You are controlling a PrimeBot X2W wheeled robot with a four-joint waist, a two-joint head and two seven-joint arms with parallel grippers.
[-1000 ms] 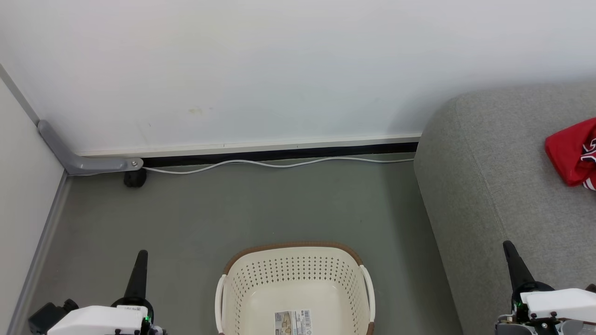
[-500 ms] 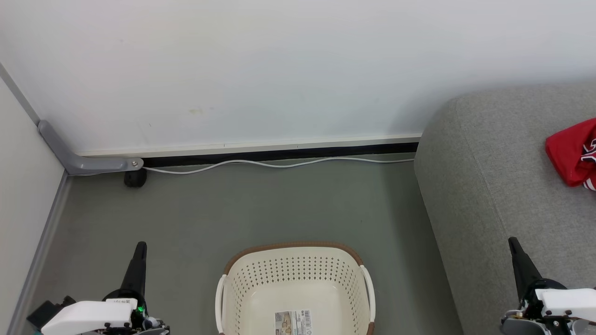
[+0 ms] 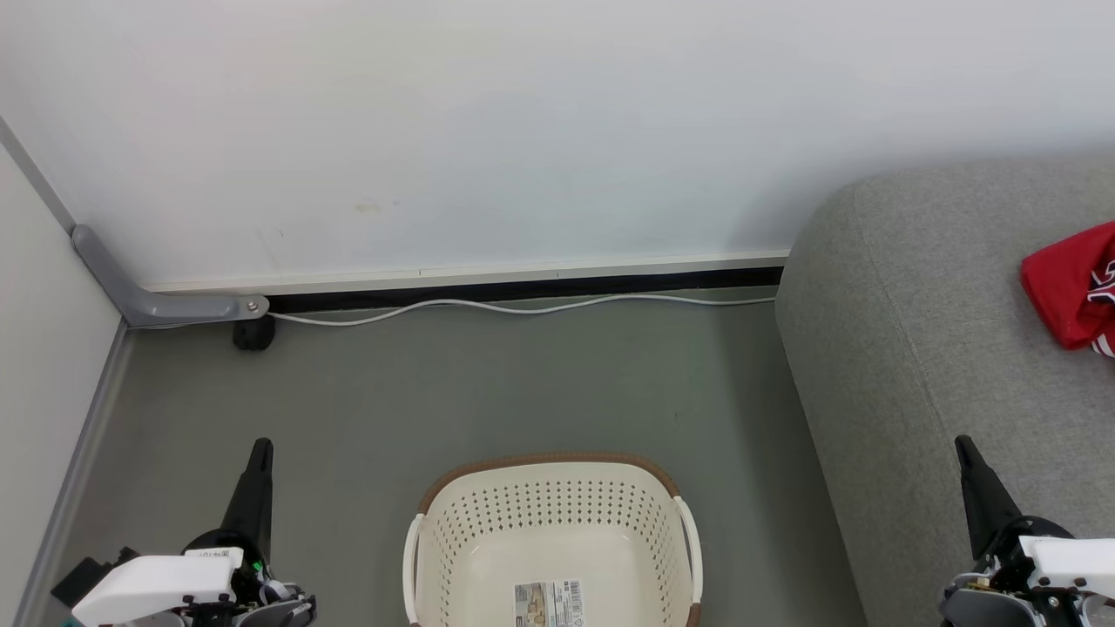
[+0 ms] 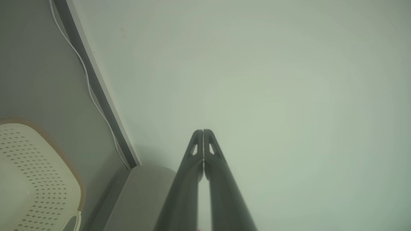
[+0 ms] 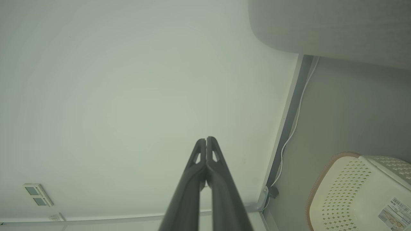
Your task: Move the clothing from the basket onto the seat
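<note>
A: Anything different from a second ago?
B: Only at the arms. Left gripper [image 3: 260, 447]: white housing further toward the left edge of the head view and higher, fingertip further up. Right gripper [image 3: 963, 442]: housing further right, tip slightly further up too. Basket, sofa and clothing in the same places as before; no camera shift.
A: Fingers?
B: Pressed together tip to tip on both, nothing between them. Plain to see on the left gripper [image 4: 203, 131] and the right gripper [image 5: 205, 138] in the wrist views.
A: Counts?
B: Two grippers, one cream laundry basket [image 3: 549, 459], one grey sofa [image 3: 915, 305], one white cable [image 3: 523, 306] along the skirting. One red heap of clothing [image 3: 1058, 292], cut off by the frame edge; number of garments impossible to tell.
A: Where, from the grippers?
B: Basket between the two, nearer the left one. Clothing on the sofa seat, ahead of the right gripper and to its right, well apart from it.
A: Any writing?
B: One barcode sticker [image 3: 547, 603] on the basket bottom, print too small to read. Dark-and-white mark on the red cloth, partly out of frame, not legible.
</note>
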